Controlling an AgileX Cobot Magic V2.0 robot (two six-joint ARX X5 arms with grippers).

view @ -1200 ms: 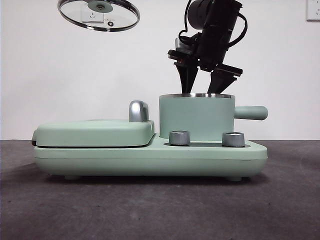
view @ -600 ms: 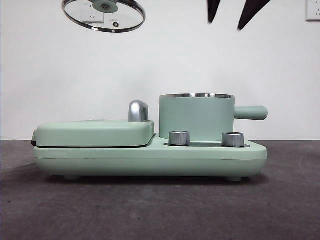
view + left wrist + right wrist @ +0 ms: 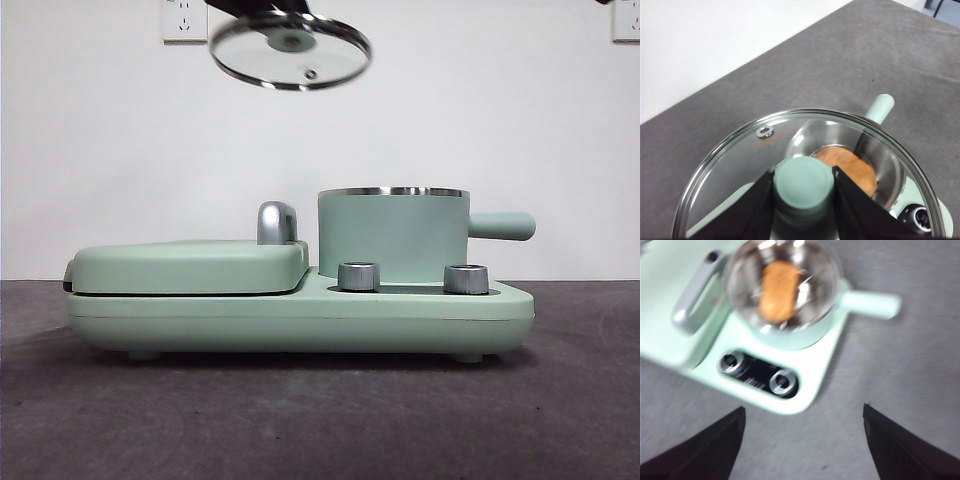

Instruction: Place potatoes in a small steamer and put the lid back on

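Front view shows the lid (image 3: 290, 50) hanging in the air, tilted, above the gap between the chrome handle (image 3: 277, 222) of the flat griddle cover (image 3: 190, 265) and the small steamer (image 3: 393, 235). It is well clear of the steamer's steel rim and offset toward the griddle side. A dark bit of the carrying arm shows just above it at the frame's upper edge. The steamer sits on the mint-green appliance base (image 3: 300, 320), behind two silver knobs (image 3: 359, 276), its stubby side handle pointing away from the griddle cover. The base rests on the dark grey counter (image 3: 320, 420), set back from the near edge.

Left wrist view shows the left gripper (image 3: 804, 187) pinching the lid's mint-green knob (image 3: 804, 181), one black jaw pressed on each side. Through the glass, the open steamer lies below with the potato (image 3: 850, 165) inside it.

Right wrist view, blurred, shows the right gripper (image 3: 802, 440) high above the counter with its jaws spread wide and nothing between them. Below it, the orange-brown potato lies in the steel bowl of the steamer.
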